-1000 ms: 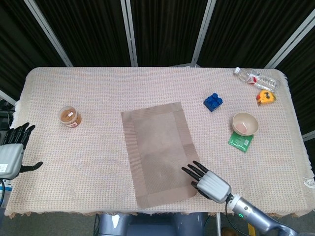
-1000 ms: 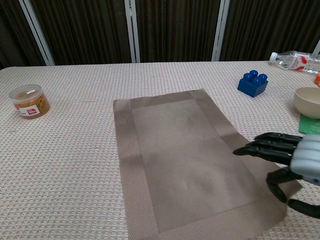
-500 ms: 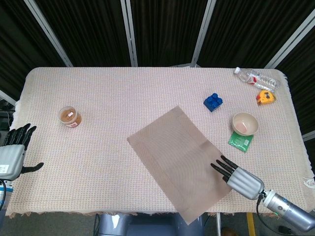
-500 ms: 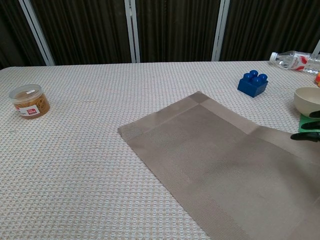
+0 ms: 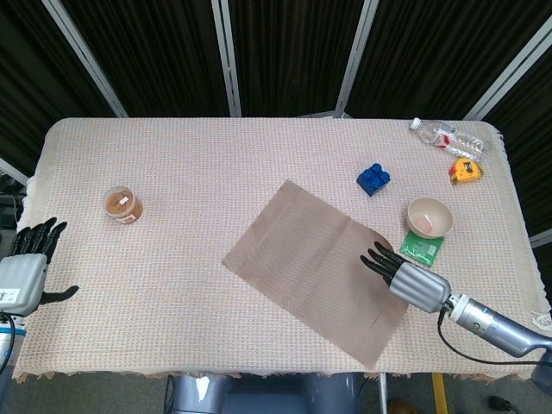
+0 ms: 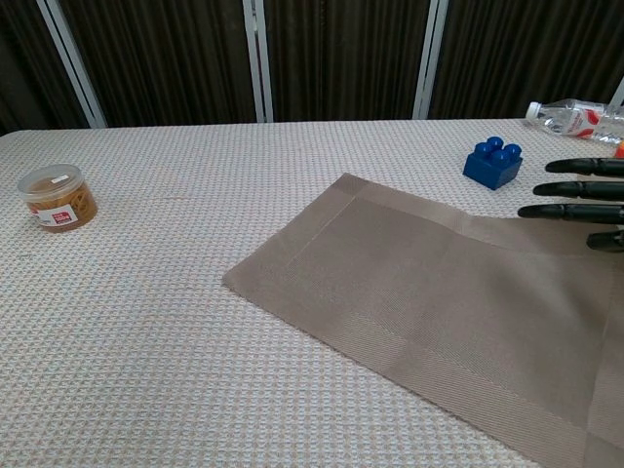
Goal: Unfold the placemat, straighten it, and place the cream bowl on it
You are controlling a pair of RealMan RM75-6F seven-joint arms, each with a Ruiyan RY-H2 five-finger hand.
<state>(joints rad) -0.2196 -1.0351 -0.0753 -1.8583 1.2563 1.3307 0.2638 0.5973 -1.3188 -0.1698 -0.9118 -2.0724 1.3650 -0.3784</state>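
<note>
- Placemat (image 5: 319, 270) unfolded but with its right end lifted off the surface (image 5: 190, 172), lying on a slant, one corner poking toward the near edge
- Right hand (image 5: 404, 278) turned edge-on, fingers (image 6: 575, 187) half open, raised above the table at the mat's right border; holding the mat's end up
- Left hand (image 5: 21, 274) idle off the left edge, fingers apart, holding nothing
- Cream bowl (image 5: 429, 216) well right of the mat, sitting against a green packet (image 5: 421, 247), just beyond the right hand
- Risk of over-swinging: pressing on one border only turns the mat about that point, so likely to end crooked the other way
- Risk of the near corner sliding off the surface if dragged further toward the robot
- Risk of buckling or a fresh fold if the fingers push inward instead of pulling flat
- Risk of clipping the bowl or the blue block (image 5: 373, 179) with the forearm while sweeping right
- Risk of dragging the green packet along when lifting the bowl, or of tipping the bowl with a one-sided rim grip
</note>
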